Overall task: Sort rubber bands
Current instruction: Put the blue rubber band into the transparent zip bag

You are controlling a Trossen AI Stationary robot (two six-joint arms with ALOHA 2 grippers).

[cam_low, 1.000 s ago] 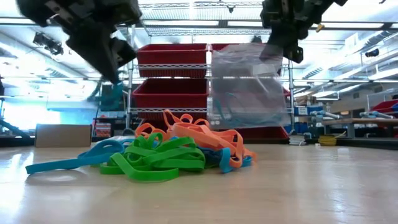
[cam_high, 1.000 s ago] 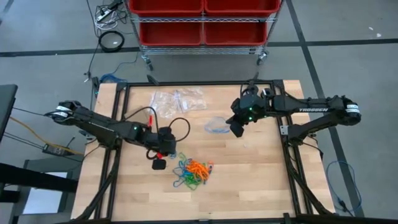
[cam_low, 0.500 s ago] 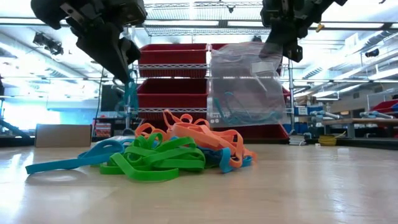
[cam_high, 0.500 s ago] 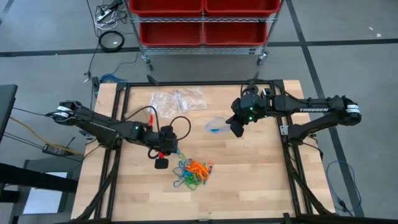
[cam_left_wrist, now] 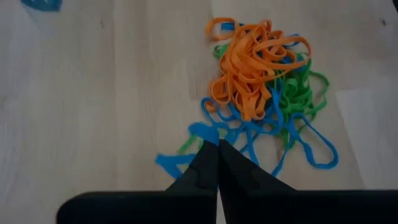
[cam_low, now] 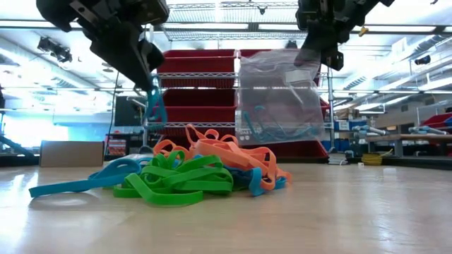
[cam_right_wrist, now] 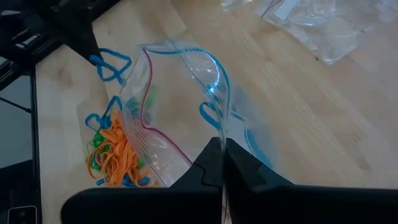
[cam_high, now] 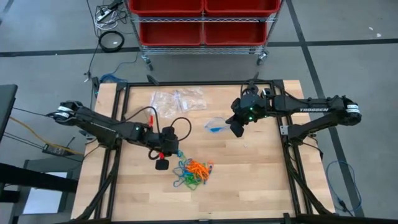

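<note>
From above I see my left gripper beside the band pile. The low view shows a blue band pinched in it. My right gripper clamps an open bag holding blue bands.

Rubber bands heaped on table front-centre; bag behind, spare bags at rear.

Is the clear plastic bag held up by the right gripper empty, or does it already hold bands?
Not empty: the raised clear plastic bag, pinched by the right gripper, holds blue rubber bands near its bottom.
</note>
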